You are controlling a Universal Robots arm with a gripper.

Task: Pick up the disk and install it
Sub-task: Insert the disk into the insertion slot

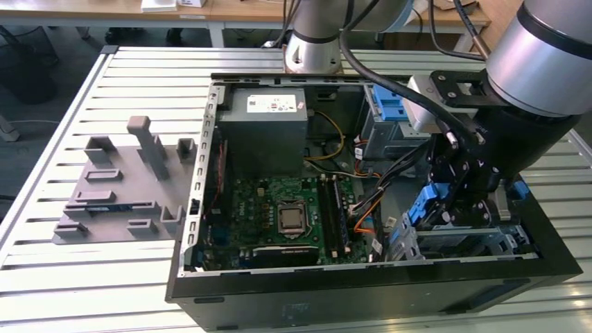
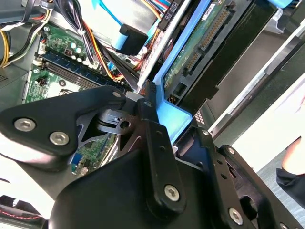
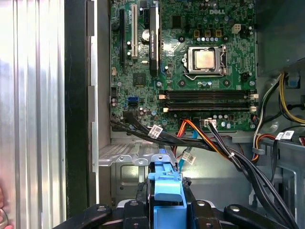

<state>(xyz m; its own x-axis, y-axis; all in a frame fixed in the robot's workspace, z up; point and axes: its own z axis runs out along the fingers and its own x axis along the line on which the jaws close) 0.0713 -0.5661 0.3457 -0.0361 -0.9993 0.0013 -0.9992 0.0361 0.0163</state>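
My gripper hangs over the exterior view's right side of the open computer case, shut on the disk. The disk is held on edge, its blue carrier frame clamped between the black fingers. Its green circuit-board side shows in the second wrist view. In the first wrist view the blue frame sits between the fingers, just above the metal drive cage. In the exterior view the disk is at the edge of that cage, partly hidden by the arm.
Inside the case lie the motherboard, a grey power-supply box and bundles of cables running close to the disk. Another blue carrier stands at the back. A grey fixture rests on the slatted table.
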